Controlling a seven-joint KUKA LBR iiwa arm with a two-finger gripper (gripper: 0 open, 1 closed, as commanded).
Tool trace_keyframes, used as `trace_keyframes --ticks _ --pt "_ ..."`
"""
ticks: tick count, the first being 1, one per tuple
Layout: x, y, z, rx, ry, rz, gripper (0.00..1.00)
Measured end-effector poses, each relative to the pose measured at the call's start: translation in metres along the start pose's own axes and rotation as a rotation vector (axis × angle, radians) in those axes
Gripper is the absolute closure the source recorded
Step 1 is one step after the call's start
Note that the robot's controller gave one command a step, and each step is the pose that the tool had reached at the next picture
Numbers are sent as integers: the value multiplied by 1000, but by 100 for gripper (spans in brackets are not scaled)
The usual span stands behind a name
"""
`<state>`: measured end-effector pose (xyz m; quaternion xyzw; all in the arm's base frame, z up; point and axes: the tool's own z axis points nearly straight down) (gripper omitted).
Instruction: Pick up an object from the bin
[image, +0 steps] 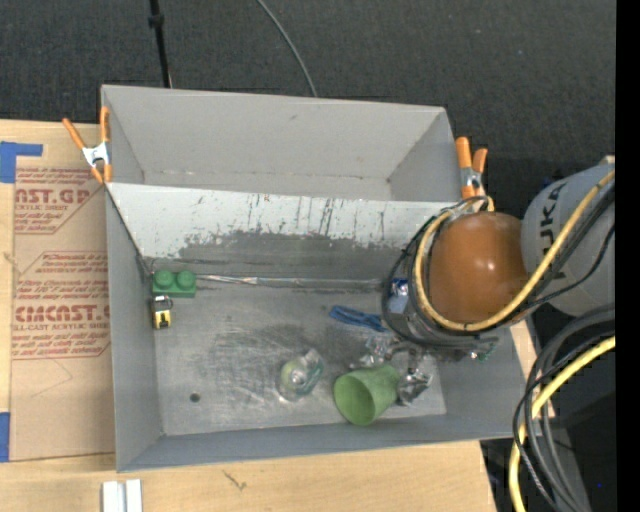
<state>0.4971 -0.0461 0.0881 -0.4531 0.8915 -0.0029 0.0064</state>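
**Ana:** What sat closest to the lens?

**Ben:** The orange cover (480, 265) on the arm's wrist. It hung high over the right side of the bin (230, 350), with yellow cables (560, 250) looped round it. Under it some shiny metal parts (408, 378) of the arm's tip poked down towards the bin floor.

**Ana:** And the jaws?

**Ben:** I could not tell whether they stood wide or narrow. The cover hid most of them, and the metal below it was a tangle.

**Ana:** What was there to take?

**Ben:** Nearest was a green cup (362, 396), which lay on its side close to the near wall with its wider end turned to the near left. The metal parts were touching its narrow end or just beside it; I could not say which. Nothing could be seen gripped.

**Ana:** Anything else nearby?

**Ben:** A blue strip (355, 318) lay just left of the wrist, and a clear glassy thing (298, 376) just left of the cup. A green block (173, 283) and a small yellow piece (162, 318) lay well apart from them, against the left wall.

**Ana:** How would you have gone about the cup?

**Ben:** By my judgement, it was best to come straight down across its round body, not along it. The jaws needed to be spread enough to pass both sides and then close gently. A cup on its side would likely roll, so the squeeze ought to have been centred. The near wall left little room, so I would have kept the wrist clear of it.
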Motion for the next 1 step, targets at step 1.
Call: trace_keyframes --ticks 1 --pt "-12 7 -159 -5 2 -194 100"
